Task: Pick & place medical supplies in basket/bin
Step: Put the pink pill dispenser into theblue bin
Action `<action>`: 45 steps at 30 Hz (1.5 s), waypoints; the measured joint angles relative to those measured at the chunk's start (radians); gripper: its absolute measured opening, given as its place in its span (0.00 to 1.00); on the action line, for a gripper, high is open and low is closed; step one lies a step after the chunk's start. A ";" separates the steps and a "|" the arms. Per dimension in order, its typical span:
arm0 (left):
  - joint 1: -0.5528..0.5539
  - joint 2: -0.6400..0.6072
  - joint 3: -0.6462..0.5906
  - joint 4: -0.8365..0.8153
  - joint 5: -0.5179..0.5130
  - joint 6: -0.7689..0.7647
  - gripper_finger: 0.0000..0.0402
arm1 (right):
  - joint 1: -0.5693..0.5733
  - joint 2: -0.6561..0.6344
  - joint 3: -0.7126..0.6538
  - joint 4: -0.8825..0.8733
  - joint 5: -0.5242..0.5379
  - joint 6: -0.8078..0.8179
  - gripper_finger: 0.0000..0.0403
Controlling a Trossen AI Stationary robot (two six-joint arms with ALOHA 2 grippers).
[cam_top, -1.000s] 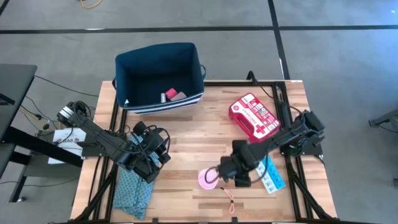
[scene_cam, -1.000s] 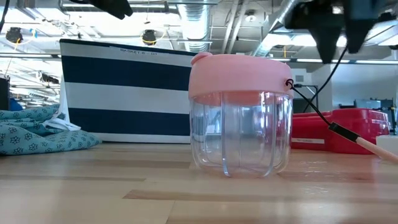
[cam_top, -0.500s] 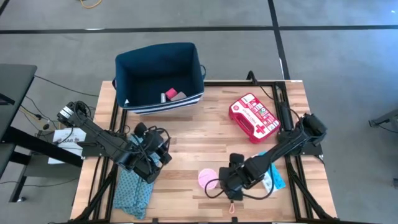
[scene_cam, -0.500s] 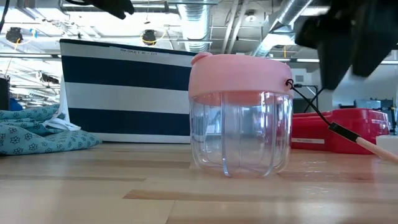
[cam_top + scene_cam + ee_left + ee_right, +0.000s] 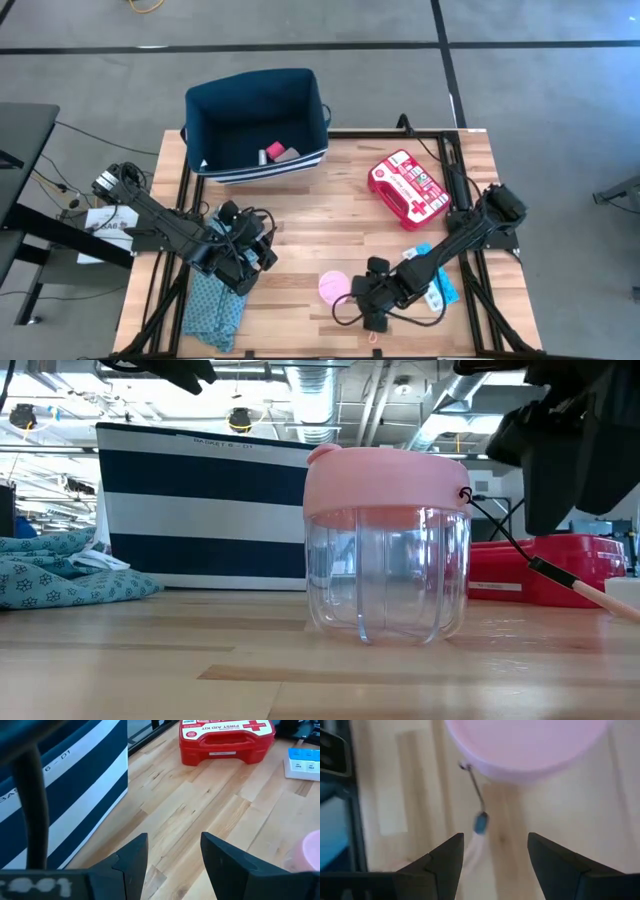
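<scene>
From above, the right tool (image 5: 372, 305) sits low over the wooden desk (image 5: 330, 210) just beside the pink-lidded clear plastic jar (image 5: 334, 287); the navy fabric bin with white stripes (image 5: 256, 123) stands at the far edge, the red first-aid case (image 5: 408, 187) well apart to its right. The left tool (image 5: 245, 250) waits near the teal patterned cloth (image 5: 216, 305).

At desk level, the jar (image 5: 387, 545) stands upright before the bin (image 5: 200, 505).

The left wrist shows fingers (image 5: 131, 860) apart, holding nothing.

The right wrist shows fingers (image 5: 447, 857) parted, empty, the jar's cord (image 5: 475, 795) between them.
</scene>
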State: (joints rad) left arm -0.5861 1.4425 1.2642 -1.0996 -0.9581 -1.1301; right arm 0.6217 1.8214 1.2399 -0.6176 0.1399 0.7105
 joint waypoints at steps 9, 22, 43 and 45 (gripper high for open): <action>0.000 0.000 0.000 0.000 0.005 0.005 0.43 | -0.022 0.000 -0.106 0.169 -0.007 0.023 0.53; 0.000 0.000 0.000 -0.001 0.005 0.007 0.43 | -0.030 0.018 -0.183 0.351 -0.013 0.050 0.53; -0.011 0.000 0.000 -0.009 0.003 0.022 0.43 | -0.082 0.047 -0.175 0.304 -0.081 0.015 0.05; -0.011 0.000 0.000 -0.009 0.002 0.022 0.43 | -0.081 0.031 -0.175 0.288 -0.081 0.010 0.02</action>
State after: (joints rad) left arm -0.5972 1.4425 1.2640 -1.1084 -0.9558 -1.1084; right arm 0.5407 1.8527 1.0653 -0.3299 0.0589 0.7200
